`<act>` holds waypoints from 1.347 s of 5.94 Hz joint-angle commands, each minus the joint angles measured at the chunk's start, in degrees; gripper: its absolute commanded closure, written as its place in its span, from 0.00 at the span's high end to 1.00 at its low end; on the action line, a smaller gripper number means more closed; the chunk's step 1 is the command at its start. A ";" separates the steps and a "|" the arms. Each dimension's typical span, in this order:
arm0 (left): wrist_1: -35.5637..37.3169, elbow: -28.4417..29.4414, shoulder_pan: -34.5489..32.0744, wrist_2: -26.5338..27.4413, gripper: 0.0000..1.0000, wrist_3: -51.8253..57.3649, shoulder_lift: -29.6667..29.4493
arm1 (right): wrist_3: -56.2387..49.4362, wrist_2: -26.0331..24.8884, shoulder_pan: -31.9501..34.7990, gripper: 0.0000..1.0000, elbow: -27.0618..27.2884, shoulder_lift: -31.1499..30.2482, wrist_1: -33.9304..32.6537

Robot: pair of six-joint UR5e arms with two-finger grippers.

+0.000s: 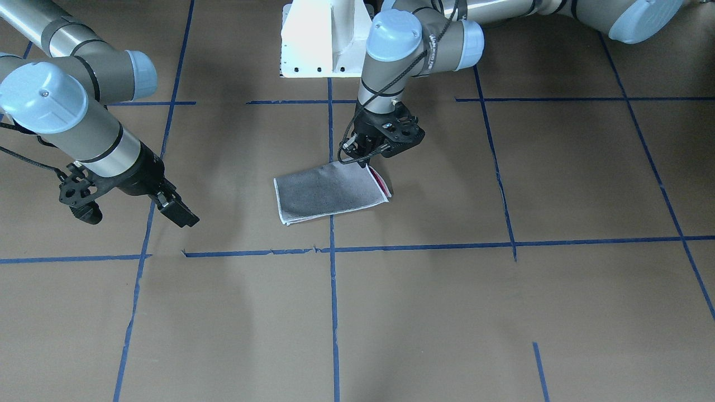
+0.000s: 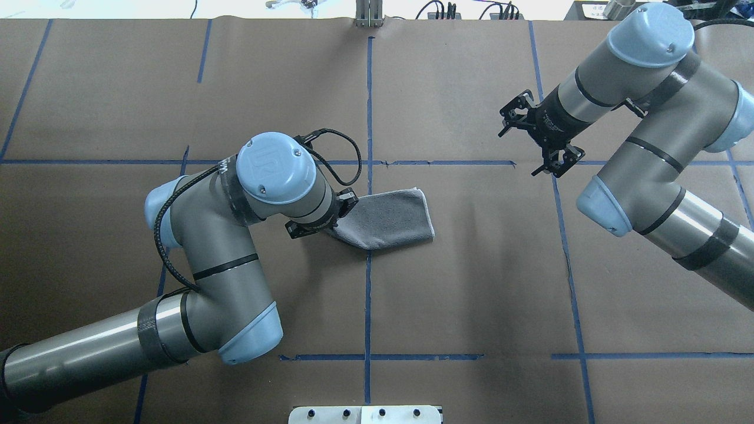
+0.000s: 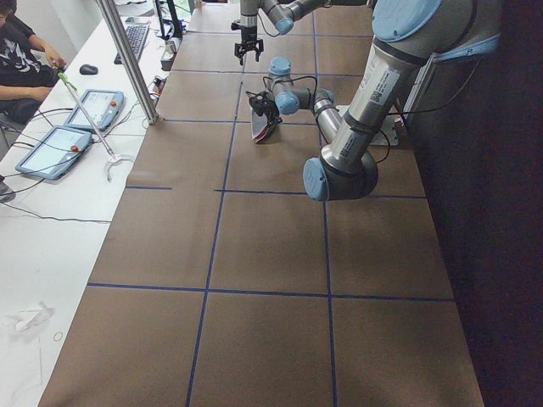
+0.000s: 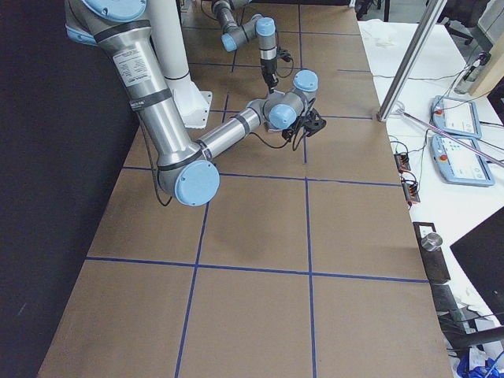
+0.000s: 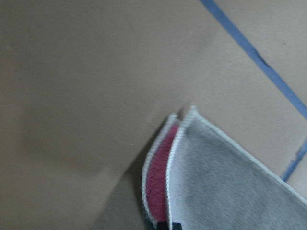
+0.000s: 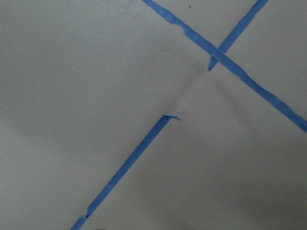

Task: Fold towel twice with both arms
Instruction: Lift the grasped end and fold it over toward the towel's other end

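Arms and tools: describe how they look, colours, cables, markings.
Left arm and right arm: grey metal tubes, light blue joint caps, black bands. A black cable loops along the left. Left tool and right tool are black, skeletal, two-fingered.

The left arm (image 3: pixel 361 102) hogs the near right side, its elbow hanging low over the brown table (image 3: pixel 271 254) with the blue tape grid (image 3: pixel 208 246). Its left gripper (image 3: pixel 260 112) is right down at the towel (image 3: pixel 265 130), which looks tipped up with some red showing. Way at the back the right gripper (image 3: pixel 247 52) hangs above the table, well apart from the towel. Both are too small to tell how the jaws stand. On the white side bench sit an operator (image 3: pixel 21 59), two tablets (image 3: pixel 53 151), a mouse (image 3: pixel 89 69) and a slanted metal pole (image 3: pixel 127 59).
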 commanded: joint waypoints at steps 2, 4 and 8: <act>1.72 5.23 3.83 7.74 0.00 16.29 -6.18 | -0.02 0.28 0.63 1.00 0.04 -0.15 0.00; 1.63 11.65 6.91 13.98 0.00 28.66 -11.81 | -0.02 0.63 0.81 1.00 0.13 -0.85 0.00; 0.75 23.51 9.38 17.96 0.00 36.37 -22.27 | -0.02 0.81 0.90 1.00 2.66 -3.30 0.00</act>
